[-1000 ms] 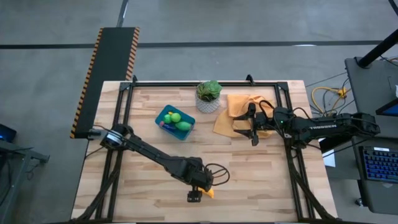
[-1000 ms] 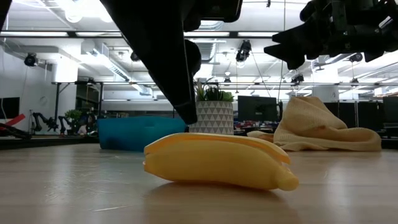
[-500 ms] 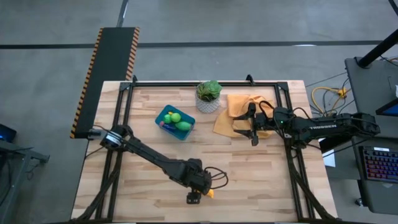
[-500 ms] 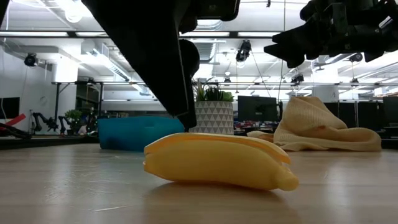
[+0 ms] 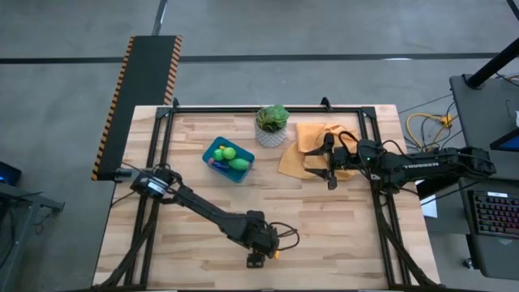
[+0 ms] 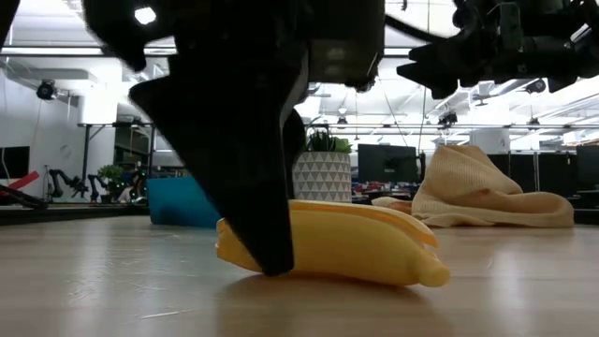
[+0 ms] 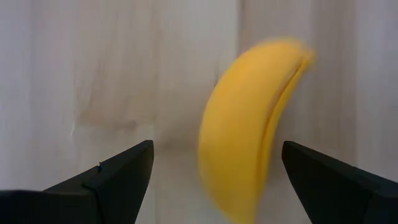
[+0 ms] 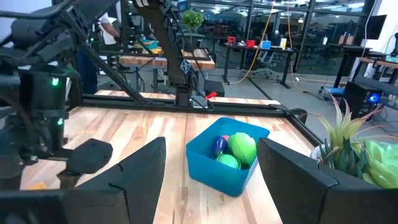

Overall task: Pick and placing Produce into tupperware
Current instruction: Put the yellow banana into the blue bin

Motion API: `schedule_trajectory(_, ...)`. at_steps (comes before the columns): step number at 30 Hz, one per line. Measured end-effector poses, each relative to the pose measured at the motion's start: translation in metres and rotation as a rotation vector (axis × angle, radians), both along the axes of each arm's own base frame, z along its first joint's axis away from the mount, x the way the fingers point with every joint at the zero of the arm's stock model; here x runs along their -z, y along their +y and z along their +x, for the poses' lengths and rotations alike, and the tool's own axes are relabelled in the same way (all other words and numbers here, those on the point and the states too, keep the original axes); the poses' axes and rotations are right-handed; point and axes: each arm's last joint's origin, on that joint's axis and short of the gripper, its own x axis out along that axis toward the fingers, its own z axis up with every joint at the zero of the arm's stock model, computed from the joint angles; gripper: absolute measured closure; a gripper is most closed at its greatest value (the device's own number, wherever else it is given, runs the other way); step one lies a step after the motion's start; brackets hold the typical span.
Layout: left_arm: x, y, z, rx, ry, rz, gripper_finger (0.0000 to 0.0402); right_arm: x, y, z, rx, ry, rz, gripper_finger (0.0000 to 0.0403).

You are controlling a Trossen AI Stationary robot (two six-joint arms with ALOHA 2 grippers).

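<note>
At the near edge of the desk (image 5: 195,203), the left hand (image 5: 256,259) is hanging spread wide over the banana (image 7: 249,124), fingers straddling it, not gripping. Right hand (image 5: 330,166) is waiting released above the cloth (image 5: 304,150). Tupperware (image 5: 228,159) is holding green produce (image 5: 233,159). No readable labels.

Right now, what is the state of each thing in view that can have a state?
Banana: lying on the table, not gripped.
Left gripper: open, low over the banana, one finger on each side.
Right gripper: open, held above the cloth.
Tupperware: open, holds green pieces and a purple one.
Cloth: crumpled in a heap.
Plant: upright in its pot.
</note>
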Motion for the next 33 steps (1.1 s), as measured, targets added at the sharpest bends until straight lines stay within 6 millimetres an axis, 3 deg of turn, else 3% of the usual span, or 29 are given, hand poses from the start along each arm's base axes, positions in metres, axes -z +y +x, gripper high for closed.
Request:
schedule_trajectory(22,0.010,0.006,0.007,0.000,-0.037,0.012,0.0065,0.001,0.000,0.000,0.001,0.008,0.028,0.0156)
schedule_trajectory(33,0.011,0.007,0.007,0.023,-0.034,0.031,0.0175,0.001,0.000,0.000,0.001,0.008,0.029,0.0156)
